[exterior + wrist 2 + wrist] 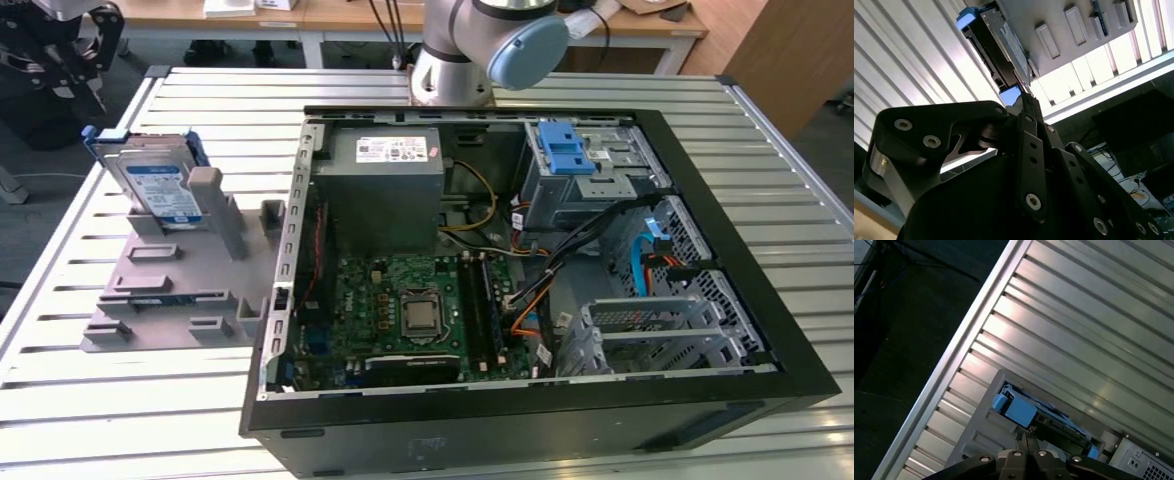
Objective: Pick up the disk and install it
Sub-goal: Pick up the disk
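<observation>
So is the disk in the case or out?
Out. The disk stands on edge in the grey holder on the table, at the exterior view's left of the open computer case.

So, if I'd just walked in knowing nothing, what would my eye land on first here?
Most likely the big black computer case lying open in the middle of the slatted metal table, its green circuit board and cables bare. Next, the disk with its blue rails, standing on edge in a grey holder at the exterior view's left. In both wrist views the black gripper, shut, points toward that disk.
</observation>
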You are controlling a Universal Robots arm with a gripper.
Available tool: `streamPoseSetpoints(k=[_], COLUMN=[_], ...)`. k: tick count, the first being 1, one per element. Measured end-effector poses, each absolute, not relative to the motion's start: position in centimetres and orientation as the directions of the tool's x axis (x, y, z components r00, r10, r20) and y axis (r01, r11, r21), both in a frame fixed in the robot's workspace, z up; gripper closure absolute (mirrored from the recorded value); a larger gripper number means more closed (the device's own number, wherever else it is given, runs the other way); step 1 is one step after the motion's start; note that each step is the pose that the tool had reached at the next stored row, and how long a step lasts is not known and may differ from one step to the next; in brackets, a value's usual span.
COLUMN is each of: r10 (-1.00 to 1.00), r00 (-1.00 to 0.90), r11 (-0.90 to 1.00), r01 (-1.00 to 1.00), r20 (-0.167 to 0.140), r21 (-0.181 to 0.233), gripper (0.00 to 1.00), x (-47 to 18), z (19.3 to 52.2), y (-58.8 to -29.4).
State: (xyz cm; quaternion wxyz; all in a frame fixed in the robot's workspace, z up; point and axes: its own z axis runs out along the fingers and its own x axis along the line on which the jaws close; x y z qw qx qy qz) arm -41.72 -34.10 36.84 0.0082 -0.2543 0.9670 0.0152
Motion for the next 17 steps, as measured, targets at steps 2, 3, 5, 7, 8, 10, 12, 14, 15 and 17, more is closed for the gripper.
streamPoseSetpoints(k=[2,3,5,7,8,10,12,14,15,17], r10=[-0.513,-0.520,-0.535,-0.548,-0.555,-0.568,-0.581,-0.594,-0.601,-0.615], r00=[-0.858,-0.854,-0.844,-0.836,-0.832,-0.823,-0.814,-0.804,-0.799,-0.788], r11=[0.858,0.853,0.844,0.836,0.831,0.822,0.813,0.804,0.799,0.788], r01=[-0.513,-0.521,-0.536,-0.549,-0.555,-0.568,-0.581,-0.595,-0.601,-0.616], r20=[-0.023,-0.023,-0.023,-0.022,-0.022,-0.022,-0.022,-0.022,-0.022,-0.022], r21=[0.024,0.024,0.024,0.023,0.023,0.023,0.023,0.023,0.023,0.023], gripper=[0.89,0.89,0.89,0.89,0.89,0.89,0.89,0.89,0.89,0.89], x=[-41.72,-41.72,-41.72,-41.72,-41.72,-41.72,-41.72,-41.72,-41.72,-41.72], z=[36.83,36.83,36.83,36.82,36.82,36.82,36.81,36.81,36.81,36.81], y=[-34.10,-34.09,-34.09,-34.09,-34.09,-34.09,-34.09,-34.09,-34.09,-34.09])
